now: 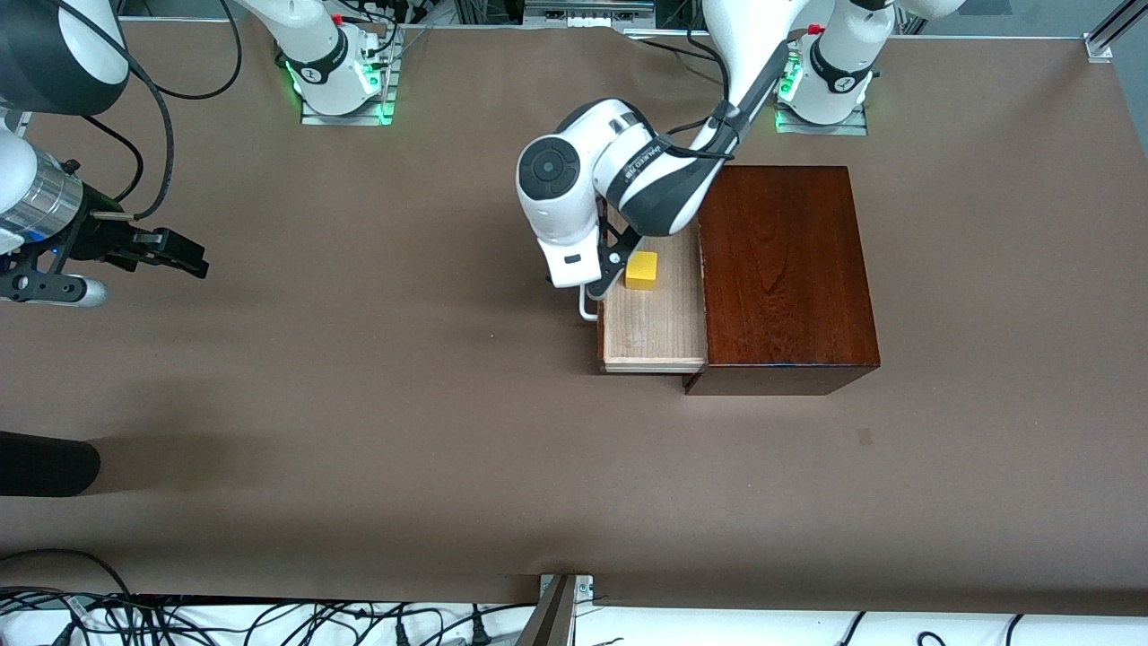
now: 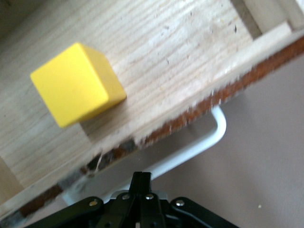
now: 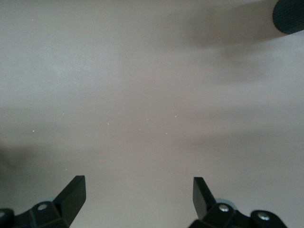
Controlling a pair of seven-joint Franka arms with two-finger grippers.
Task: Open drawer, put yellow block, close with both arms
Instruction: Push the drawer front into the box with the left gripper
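Observation:
The drawer (image 1: 655,327) stands pulled out of the dark mahogany box (image 1: 785,269) toward the right arm's end of the table. The yellow block (image 1: 641,269) lies in its pale tray (image 2: 180,57), in the part farther from the front camera. The block (image 2: 76,84) rests flat on the wood, clear of any finger. My left gripper (image 1: 613,269) hangs over the drawer's front edge (image 2: 228,92) beside the white loop handle (image 2: 209,142); the gripper (image 2: 141,176) is shut with nothing in it. My right gripper (image 1: 170,251) waits open over bare table (image 3: 152,95); the gripper (image 3: 139,185) holds nothing.
A black rounded object (image 1: 45,462) juts in at the table's edge on the right arm's end, nearer the front camera; it is also in the right wrist view (image 3: 289,14). Brown cloth covers the table (image 1: 404,404). Cables run along its near edge.

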